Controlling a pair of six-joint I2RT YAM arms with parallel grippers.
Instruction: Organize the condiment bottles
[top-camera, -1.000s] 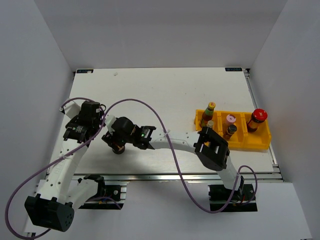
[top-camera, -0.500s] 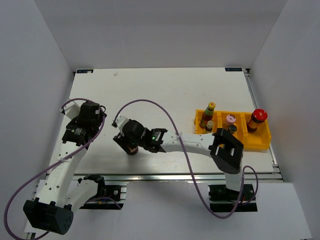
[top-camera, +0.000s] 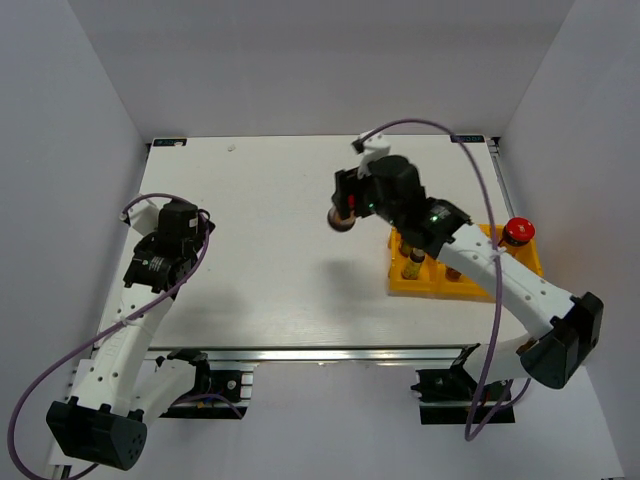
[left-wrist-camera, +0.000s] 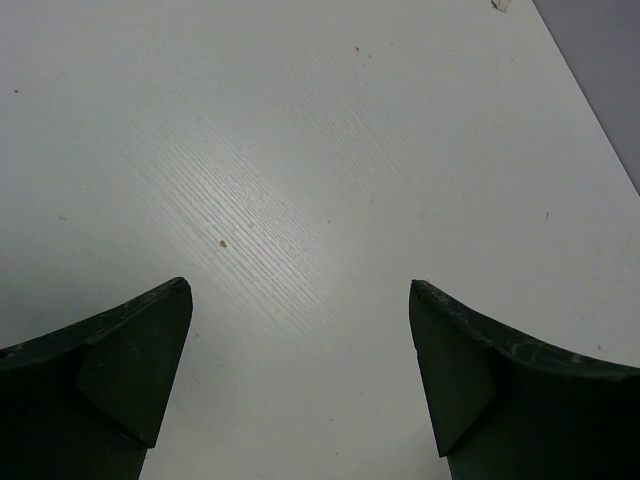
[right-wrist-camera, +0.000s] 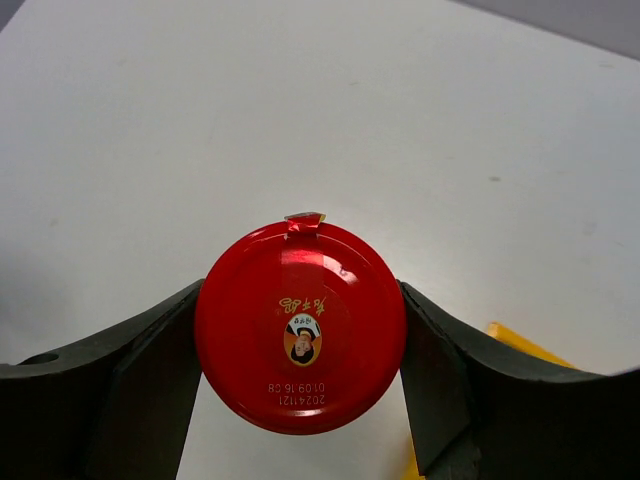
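Observation:
My right gripper (top-camera: 343, 212) is shut on a stout dark jar with a red cap (right-wrist-camera: 300, 325). It holds the jar off the table, just left of the yellow tray (top-camera: 520, 262). The fingers (right-wrist-camera: 440, 380) press on both sides of the cap. A second red-capped jar (top-camera: 517, 232) stands in the tray's right end. A slim bottle (top-camera: 410, 262) shows in the left compartment. The right arm hides the other bottles. My left gripper (top-camera: 172, 240) is open and empty over bare table at the left, its fingers (left-wrist-camera: 120, 370) wide apart.
The tray's corner (right-wrist-camera: 520, 345) shows by the right finger in the right wrist view. Grey walls enclose the table on three sides. A purple cable (top-camera: 430, 125) arcs over the right arm.
My right gripper has carried the red-capped jar from the front left of the table up and to the right, to beside the tray. The left arm has stayed in place.

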